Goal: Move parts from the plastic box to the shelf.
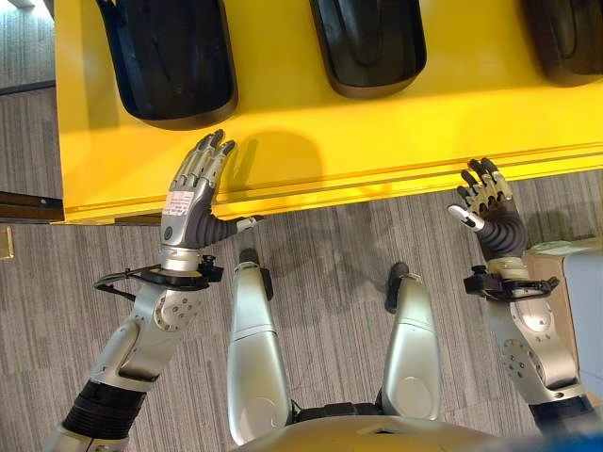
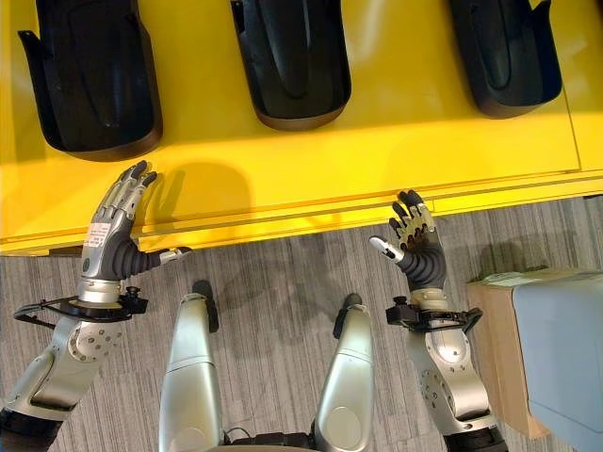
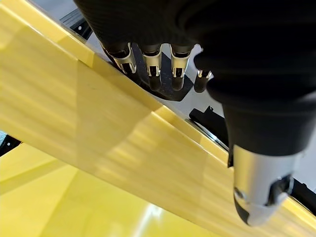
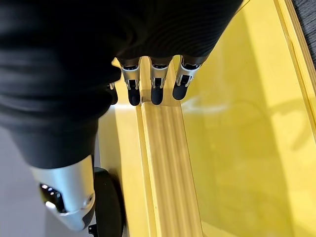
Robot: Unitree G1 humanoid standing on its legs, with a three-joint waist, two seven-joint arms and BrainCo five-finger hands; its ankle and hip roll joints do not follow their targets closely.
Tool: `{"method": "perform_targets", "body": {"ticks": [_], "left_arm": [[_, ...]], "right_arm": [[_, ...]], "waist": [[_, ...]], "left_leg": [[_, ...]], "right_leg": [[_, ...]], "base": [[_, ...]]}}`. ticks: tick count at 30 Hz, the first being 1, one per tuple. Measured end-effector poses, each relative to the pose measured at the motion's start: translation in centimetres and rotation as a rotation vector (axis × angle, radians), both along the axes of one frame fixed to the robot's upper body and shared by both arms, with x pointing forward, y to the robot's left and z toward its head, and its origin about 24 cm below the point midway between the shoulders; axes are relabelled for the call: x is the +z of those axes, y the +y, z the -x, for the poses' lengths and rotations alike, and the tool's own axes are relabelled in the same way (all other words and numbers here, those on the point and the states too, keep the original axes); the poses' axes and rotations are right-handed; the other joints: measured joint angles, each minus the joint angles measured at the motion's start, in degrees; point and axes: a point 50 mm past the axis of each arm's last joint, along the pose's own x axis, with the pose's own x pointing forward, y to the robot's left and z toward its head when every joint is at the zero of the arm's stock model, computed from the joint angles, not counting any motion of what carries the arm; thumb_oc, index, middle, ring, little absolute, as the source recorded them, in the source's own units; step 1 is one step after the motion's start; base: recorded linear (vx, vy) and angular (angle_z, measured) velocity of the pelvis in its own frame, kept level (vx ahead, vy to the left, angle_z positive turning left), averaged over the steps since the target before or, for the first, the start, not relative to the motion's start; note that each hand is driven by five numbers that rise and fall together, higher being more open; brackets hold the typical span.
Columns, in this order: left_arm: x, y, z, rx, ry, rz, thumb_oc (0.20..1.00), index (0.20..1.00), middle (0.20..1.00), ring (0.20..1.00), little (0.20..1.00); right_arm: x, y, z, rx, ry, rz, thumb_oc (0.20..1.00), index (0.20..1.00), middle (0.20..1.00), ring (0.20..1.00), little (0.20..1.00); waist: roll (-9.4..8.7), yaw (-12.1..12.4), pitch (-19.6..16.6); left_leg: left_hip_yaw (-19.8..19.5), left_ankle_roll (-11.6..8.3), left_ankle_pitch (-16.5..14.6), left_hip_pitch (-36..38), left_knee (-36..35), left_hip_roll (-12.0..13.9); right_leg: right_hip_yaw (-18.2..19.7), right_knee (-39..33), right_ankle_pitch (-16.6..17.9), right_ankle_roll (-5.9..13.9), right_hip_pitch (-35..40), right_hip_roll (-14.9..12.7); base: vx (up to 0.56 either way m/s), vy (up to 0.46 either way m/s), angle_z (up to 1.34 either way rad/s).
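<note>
both hands empty, fingers straight: left hand (image 1: 193,193), right hand (image 2: 415,240) at yellow shelf (image 2: 311,179) edge; black parts (image 2: 290,58) placed. next: back to box.

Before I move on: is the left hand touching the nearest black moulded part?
Apart. In the left eye view, bare yellow shelf separates the left hand from that black moulded part.
</note>
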Motion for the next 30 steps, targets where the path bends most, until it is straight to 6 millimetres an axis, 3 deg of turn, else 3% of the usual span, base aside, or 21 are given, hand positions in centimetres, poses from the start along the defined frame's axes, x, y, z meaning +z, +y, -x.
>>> {"method": "perform_targets", "body": {"ticks": [30], "left_arm": [[0.6, 3.6, -0.2, 0.228, -0.044, 0.017, 1.000, 1.000, 1.000, 1.000, 1.000]], "right_arm": [[0.2, -0.1, -0.4, -0.024, -0.006, -0.015, 1.000, 1.000, 1.000, 1.000, 1.000]], "waist": [[0.07, -0.1, 0.0]], "left_leg": [[0.1, 0.11, -0.2, -0.2, 0.6, 0.0]], "right_leg": [[0.3, 0.1, 0.0, -0.03, -0.4, 0.1]], "base": [[0.00, 0.000, 0.00]]}}
